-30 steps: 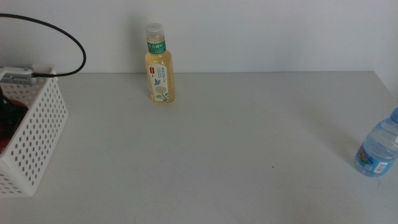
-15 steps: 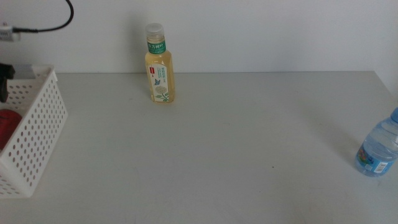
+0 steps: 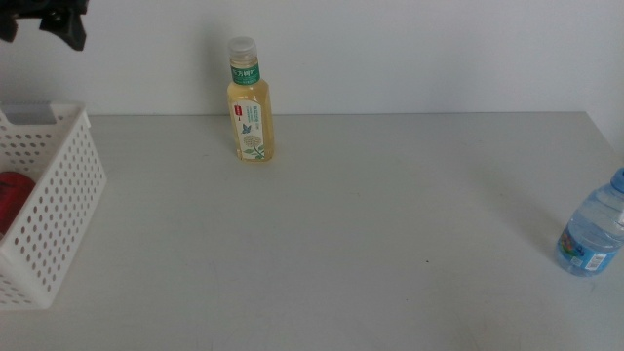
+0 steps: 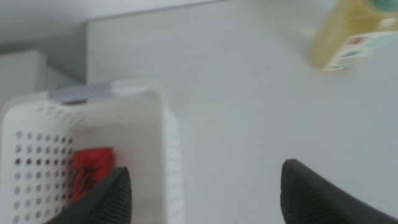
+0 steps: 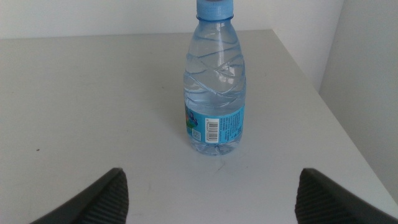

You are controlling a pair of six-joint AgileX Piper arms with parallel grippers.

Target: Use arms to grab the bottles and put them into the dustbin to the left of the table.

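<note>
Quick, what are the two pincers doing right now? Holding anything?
Left pincer: open, empty, above the dustbin.
Right pincer: open, empty, facing the water bottle.

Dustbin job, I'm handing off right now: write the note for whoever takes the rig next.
Left hand: open, holding nothing, raised above the white perforated plastic dustbin at the table's left end.
Right hand: open, holding nothing, facing the small clear-blue water bottle with blue cap, not touching it.
Done: the slim red soda can lies inside the dustbin.
Left: the water bottle, upright near the right edge of the light-grey table, and the pale-yellow tea bottle with white cap and green label, upright at the back edge. Neither is gripped yet.
</note>
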